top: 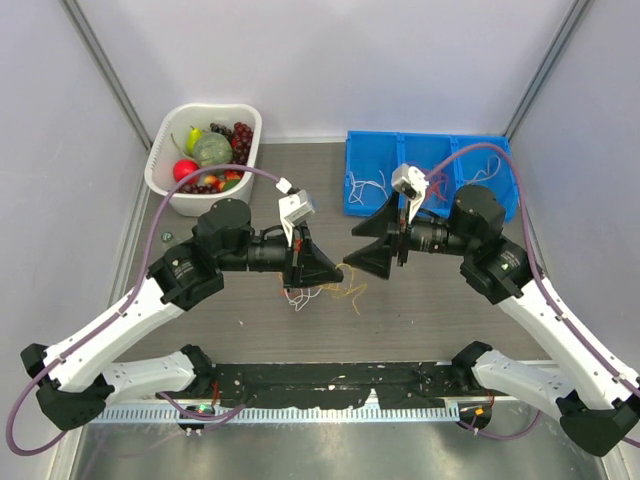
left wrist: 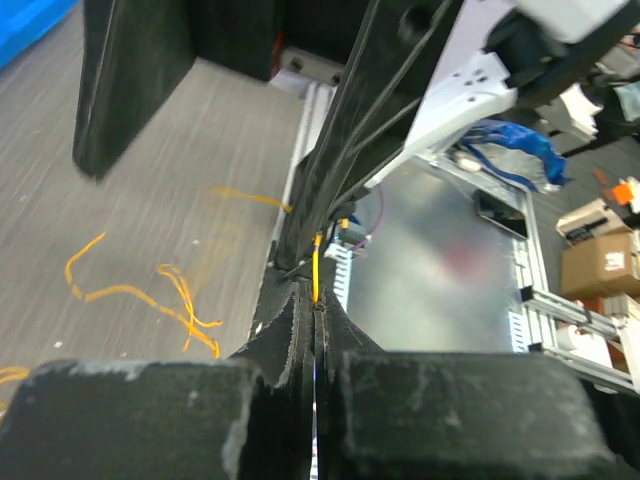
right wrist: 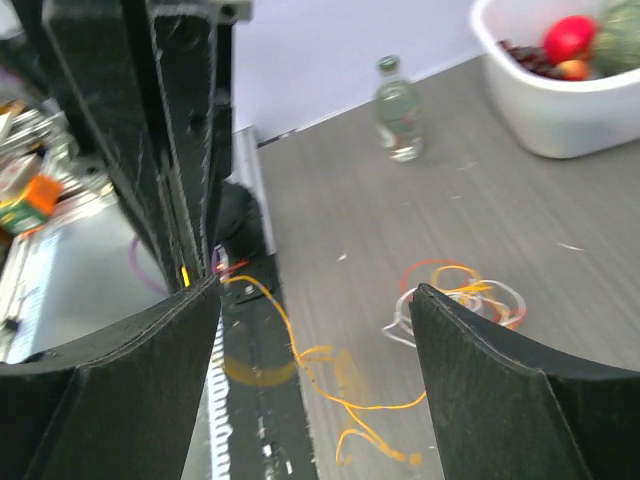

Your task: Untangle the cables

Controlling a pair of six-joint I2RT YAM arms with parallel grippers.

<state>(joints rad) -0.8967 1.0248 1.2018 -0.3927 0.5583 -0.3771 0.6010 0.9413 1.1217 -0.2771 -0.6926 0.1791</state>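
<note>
Arms lean inward over mid-table, tips almost meeting. Your left gripper point(left wrist: 315, 305) is pinched tight on one yellow strand point(left wrist: 316, 262). Your right gripper point(right wrist: 315, 290) stands wide apart, holding nothing. Just near of both tips the cables point(top: 320, 292) lie in a small loopy tangle, partly hidden under the left tip. White strands point(top: 365, 185) sit in the blue tray point(top: 430, 142), far right. The table point(top: 450, 310) is grey wood-grain, with a fruit basket point(top: 205, 107) far left.

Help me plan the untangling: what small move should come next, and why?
Probably raise the left gripper slightly: it is shut on a yellow strand that trails down toward the tangle on the table, so lifting should draw it out. The right gripper is open, holding nothing.
</note>
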